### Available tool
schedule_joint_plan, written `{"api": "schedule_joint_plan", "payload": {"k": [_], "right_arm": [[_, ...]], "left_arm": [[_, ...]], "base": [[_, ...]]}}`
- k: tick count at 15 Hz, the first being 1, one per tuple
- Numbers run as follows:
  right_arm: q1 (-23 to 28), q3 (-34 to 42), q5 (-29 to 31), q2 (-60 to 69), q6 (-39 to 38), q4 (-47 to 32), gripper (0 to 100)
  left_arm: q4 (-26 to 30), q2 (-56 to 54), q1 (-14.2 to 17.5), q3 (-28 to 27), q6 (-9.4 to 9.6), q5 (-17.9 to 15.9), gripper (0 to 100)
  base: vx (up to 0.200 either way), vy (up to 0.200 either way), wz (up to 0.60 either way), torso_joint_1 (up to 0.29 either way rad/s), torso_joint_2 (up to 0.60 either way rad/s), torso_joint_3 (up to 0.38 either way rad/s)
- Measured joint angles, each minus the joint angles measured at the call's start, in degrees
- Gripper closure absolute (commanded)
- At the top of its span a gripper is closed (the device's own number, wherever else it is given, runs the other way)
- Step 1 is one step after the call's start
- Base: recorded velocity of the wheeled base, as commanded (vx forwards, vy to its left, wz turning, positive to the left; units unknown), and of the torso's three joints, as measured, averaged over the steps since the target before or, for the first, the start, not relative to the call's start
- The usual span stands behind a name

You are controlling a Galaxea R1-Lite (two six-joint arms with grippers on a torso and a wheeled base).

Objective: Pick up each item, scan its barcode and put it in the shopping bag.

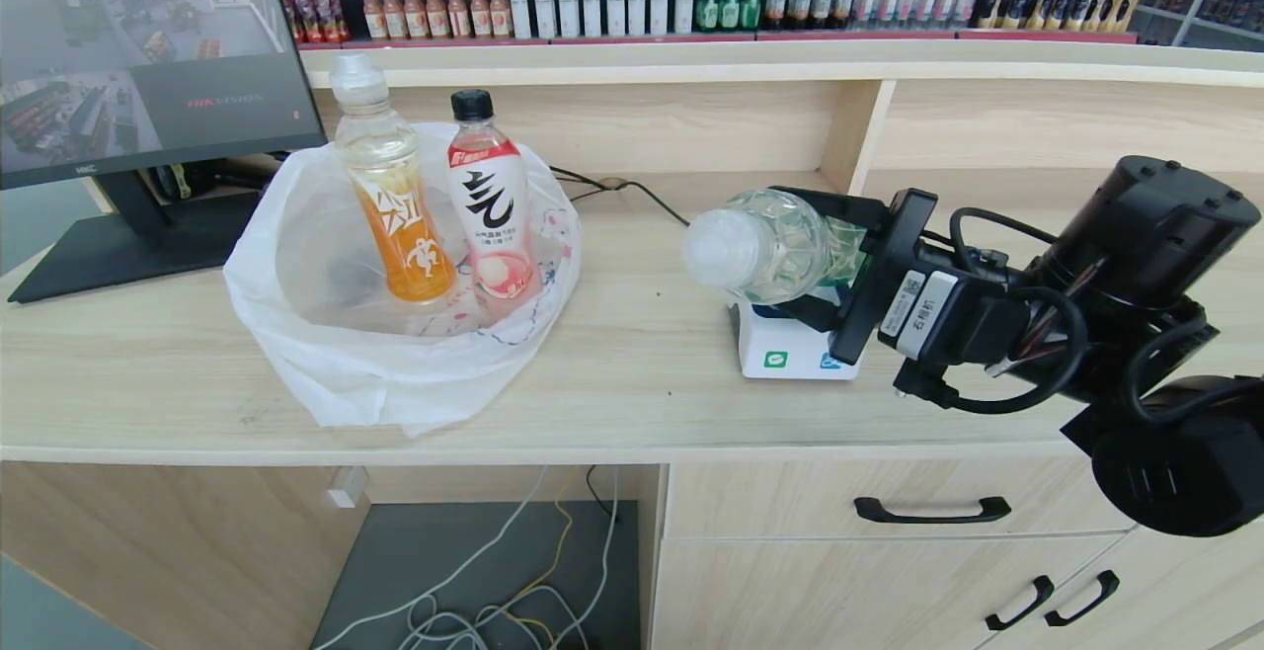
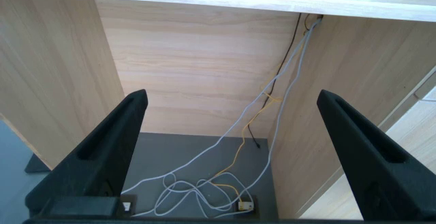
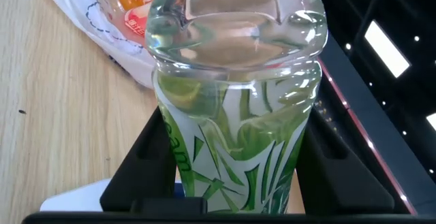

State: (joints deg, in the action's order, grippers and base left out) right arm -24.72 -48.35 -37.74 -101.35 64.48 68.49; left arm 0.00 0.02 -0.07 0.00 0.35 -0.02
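Note:
My right gripper [image 1: 810, 255] is shut on a clear water bottle [image 1: 760, 245] with a green label, held on its side with the white cap toward the bag. The bottle hangs just above a small white scanner box [image 1: 790, 352] on the counter. In the right wrist view the bottle [image 3: 235, 115] sits between the black fingers [image 3: 146, 156], with the scanner box [image 3: 68, 198] under it. The white shopping bag [image 1: 326, 373] stands to the left, holding an orange drink bottle [image 1: 395, 205] and a pink-labelled bottle [image 1: 494, 215], both upright. My left gripper [image 2: 231, 101] is open, in front of the counter.
A monitor [image 1: 128, 47] stands at the counter's back left. A black cable [image 1: 612, 186] runs along the back. Shelves of bottles [image 1: 691, 3] line the far wall. Drawers [image 1: 928, 512] sit under the counter on the right, loose cables [image 2: 225, 176] in the opening below.

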Motion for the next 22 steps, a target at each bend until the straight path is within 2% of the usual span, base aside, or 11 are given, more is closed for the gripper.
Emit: {"api": "schedule_joint_plan", "payload": {"k": [13, 17, 22], "right_arm": [[-1.27, 0.39, 1.32, 0.00, 0.11, 0.11, 100], [-1.79, -0.52, 3.72, 0.20, -1.58, 0.05, 100], [-4.05, -6.01, 8.19, 0.30, -7.06, 0.13, 100]], "left_arm": [[0.00, 0.00, 0.00, 0.00, 0.00, 0.00, 0], [0.00, 0.00, -0.04, 0.00, 0.00, 0.00, 0], [0.00, 0.00, 0.00, 0.00, -0.02, 0.00, 0]], "base": [[0.000, 0.000, 0.00, 0.000, 0.00, 0.000], [0.000, 0.000, 0.00, 0.000, 0.00, 0.000], [0.000, 0.000, 0.00, 0.000, 0.00, 0.000]]}}
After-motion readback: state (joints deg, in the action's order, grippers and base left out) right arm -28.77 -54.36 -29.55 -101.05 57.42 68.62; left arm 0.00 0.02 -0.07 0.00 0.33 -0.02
